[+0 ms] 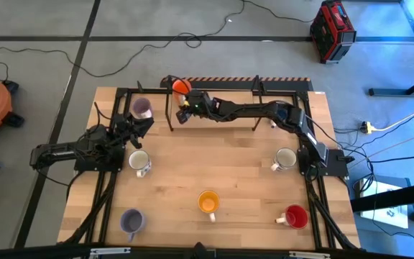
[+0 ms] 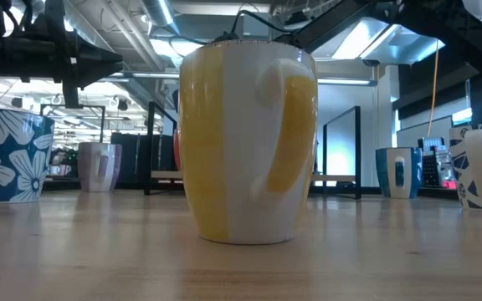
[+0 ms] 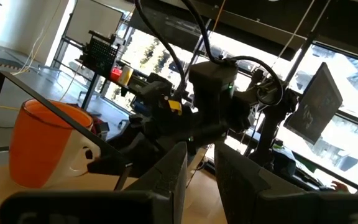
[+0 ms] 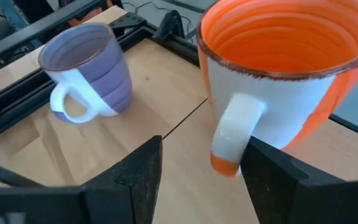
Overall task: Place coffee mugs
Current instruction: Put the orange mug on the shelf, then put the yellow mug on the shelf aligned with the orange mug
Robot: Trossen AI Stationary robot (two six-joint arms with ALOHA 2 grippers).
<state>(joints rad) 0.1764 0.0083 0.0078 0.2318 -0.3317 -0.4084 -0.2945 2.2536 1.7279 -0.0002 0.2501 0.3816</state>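
- We are reaching the right gripper across to the far edge of the table, and its jaws are standing spread on either side of the handle of the orange mug, not pinching it.
- That orange mug is sitting upright at the far rim; whether the fingers are touching the handle, we cannot tell.
- A pale purple mug is standing just beside it, to the left along the same far edge.
- We are holding the left gripper near the table's left side, between the pale purple mug and a white mug; its fingers are parted by a narrow gap with nothing between them.
- The other mugs are sitting well apart: a yellow one near the front middle, a red one at front right, a purple one at front left, and another white one on the right.
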